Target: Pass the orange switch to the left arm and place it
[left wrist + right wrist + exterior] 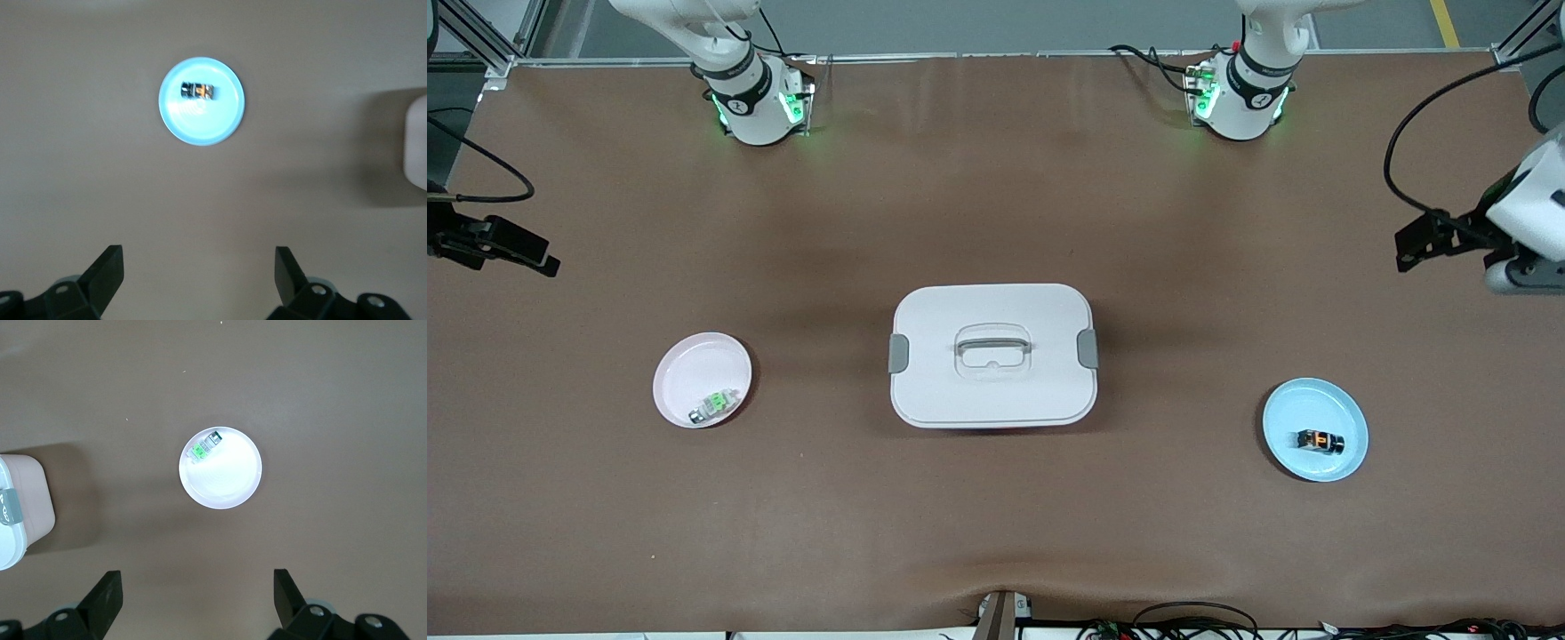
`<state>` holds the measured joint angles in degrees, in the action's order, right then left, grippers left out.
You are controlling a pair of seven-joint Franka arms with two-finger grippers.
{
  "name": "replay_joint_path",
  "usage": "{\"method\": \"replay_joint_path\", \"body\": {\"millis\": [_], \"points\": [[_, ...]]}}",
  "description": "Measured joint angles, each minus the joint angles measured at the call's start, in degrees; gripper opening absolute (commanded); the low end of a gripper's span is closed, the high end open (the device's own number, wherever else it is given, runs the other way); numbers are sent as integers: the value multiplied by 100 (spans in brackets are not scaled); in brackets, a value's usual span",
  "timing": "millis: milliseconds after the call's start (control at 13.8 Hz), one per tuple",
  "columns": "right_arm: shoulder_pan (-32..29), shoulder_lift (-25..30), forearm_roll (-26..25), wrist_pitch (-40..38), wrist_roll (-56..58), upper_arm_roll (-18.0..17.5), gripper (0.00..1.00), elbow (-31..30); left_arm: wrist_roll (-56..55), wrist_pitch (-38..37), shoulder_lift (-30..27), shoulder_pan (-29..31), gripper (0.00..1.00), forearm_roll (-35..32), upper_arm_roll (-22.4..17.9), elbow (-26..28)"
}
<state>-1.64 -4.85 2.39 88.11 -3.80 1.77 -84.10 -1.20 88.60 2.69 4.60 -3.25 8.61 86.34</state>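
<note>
Opening step, nothing yet grasped: the orange switch [1319, 440] lies in the blue plate [1352, 418] at about four o'clock of the box [993, 391], while the left gripper [199, 273] and right gripper [197, 595], apparently high above the desk [996, 178], hang spread and empty; next, the left gripper must descend onto the switch.

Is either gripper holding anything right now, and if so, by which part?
Nothing is held. The left gripper and right gripper are both open and empty, up over bare table. The orange switch lies untouched on the blue plate.
</note>
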Motion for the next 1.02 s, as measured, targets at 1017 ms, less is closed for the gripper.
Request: {"method": "replay_joint_path", "body": {"millis": [1017], "points": [[22, 4, -97, 0, -4, -42, 100, -42, -186, -101, -1116, -959, 100, 108, -662, 1068]]}}
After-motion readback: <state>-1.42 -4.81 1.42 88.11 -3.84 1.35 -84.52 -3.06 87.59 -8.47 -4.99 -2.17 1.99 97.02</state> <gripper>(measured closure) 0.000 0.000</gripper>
